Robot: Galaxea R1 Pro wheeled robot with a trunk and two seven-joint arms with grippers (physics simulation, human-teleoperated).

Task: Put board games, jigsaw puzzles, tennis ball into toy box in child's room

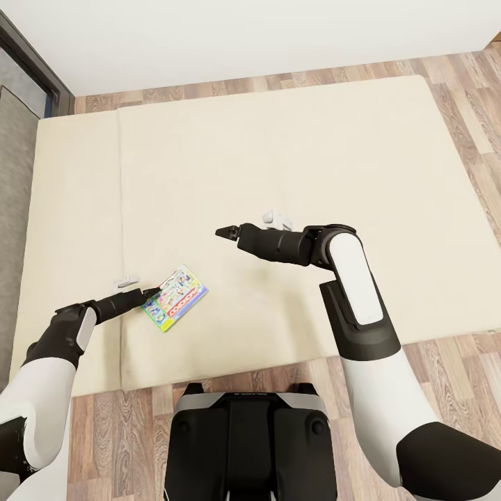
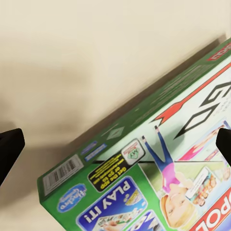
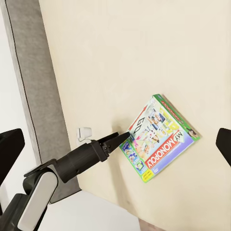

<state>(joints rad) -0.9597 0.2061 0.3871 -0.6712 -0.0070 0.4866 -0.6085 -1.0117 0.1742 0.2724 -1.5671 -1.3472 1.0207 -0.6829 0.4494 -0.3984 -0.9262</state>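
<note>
A board game lies flat on the bed, near the beige mattress's front edge. It is a green-edged box printed with cartoon figures and a red band. My left gripper sits low at the box's near-left corner, open. In the left wrist view its fingers stand wide apart, with the board game close in front. My right gripper hovers open over the middle of the mattress, above and right of the box. Its fingers frame the board game and the left gripper.
Wooden floor surrounds the bed, with a white wall behind it. A grey headboard runs along the bed's left end, and a dark frame stands at the far left. My base is against the bed's front edge.
</note>
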